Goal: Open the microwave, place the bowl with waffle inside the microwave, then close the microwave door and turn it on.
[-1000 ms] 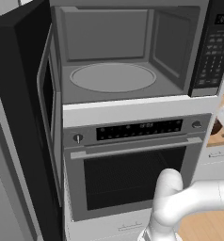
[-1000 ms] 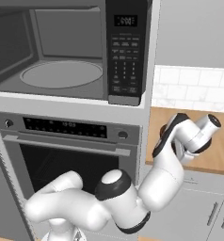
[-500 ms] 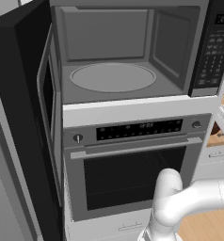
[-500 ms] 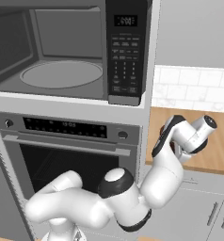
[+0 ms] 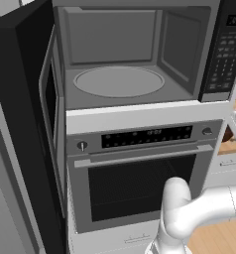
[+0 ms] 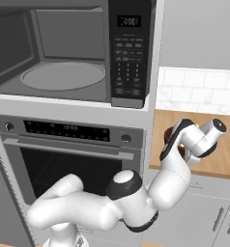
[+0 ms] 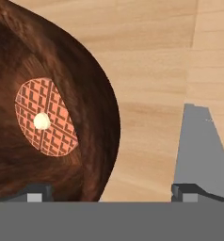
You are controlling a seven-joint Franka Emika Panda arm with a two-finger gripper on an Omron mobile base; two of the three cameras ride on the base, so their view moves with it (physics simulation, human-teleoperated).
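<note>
- Gripper (image 7: 111,190): spread wide, nothing between the jaws. In the hand view one fingertip (image 7: 36,192) rises over the bowl's interior, the other (image 7: 189,190) over the wooden counter (image 7: 151,70), so the bowl's rim lies between them. Whether either tip touches the bowl cannot be told.
- Bowl (image 7: 92,117): deep, reddish-brown, wood-grained; it sits on the counter to the right of the oven column. In the right base view it (image 6: 169,136) is mostly hidden behind the robot's hand.
- Waffle (image 7: 45,117): round, orange, grid-patterned, with a small pale dab near its centre; it lies flat on the bowl's floor.
- Microwave (image 5: 140,54): cavity exposed, grey turntable (image 5: 119,82) bare. Its keypad panel (image 6: 128,53) stands at the right.
- Microwave door (image 5: 28,124): swung fully out to the left, seen nearly edge-on.
- Oven (image 5: 140,178): directly below the microwave, door shut, horizontal handle across its top.
</note>
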